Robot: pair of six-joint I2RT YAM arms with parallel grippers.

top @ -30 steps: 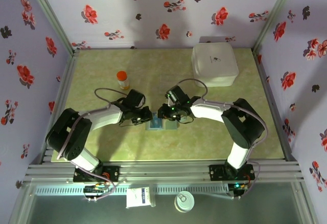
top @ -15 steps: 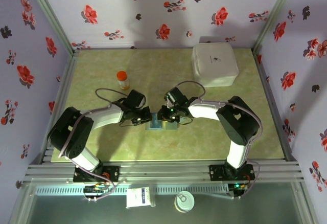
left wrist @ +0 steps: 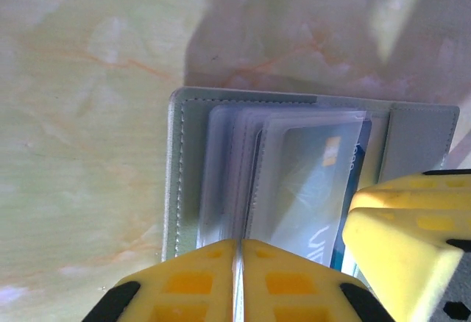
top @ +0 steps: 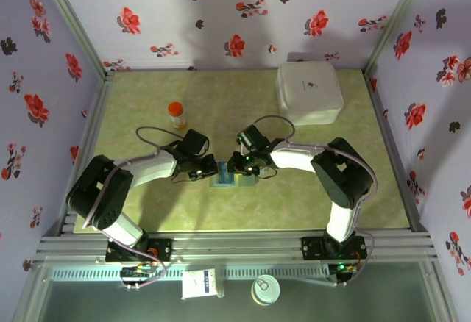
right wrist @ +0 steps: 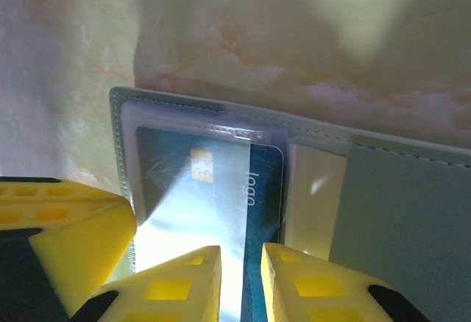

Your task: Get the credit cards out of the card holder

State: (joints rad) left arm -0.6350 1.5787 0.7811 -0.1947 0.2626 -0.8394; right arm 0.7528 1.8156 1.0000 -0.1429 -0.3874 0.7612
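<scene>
The grey card holder point(top: 223, 180) lies open on the green table between both arms. In the left wrist view its left panel point(left wrist: 188, 160) carries clear sleeves, and a teal credit card point(left wrist: 316, 182) sits in one of them. My left gripper point(left wrist: 238, 245) is shut on the edge of a clear sleeve, seen as a thin line between the fingers. In the right wrist view the teal card point(right wrist: 221, 167) sticks partly out of its sleeve towards the holder's right panel point(right wrist: 397, 212). My right gripper point(right wrist: 243, 252) stands narrowly open, its tips over that card.
A large white box point(top: 309, 92) stands at the back right and an orange-capped bottle point(top: 176, 113) at the mid left. Flowered walls close in the table on three sides. A can point(top: 265, 290) and a small packet point(top: 202, 283) lie below the front rail.
The right arm's elbow has drawn slightly inward. Both grippers stay at the card holder.
</scene>
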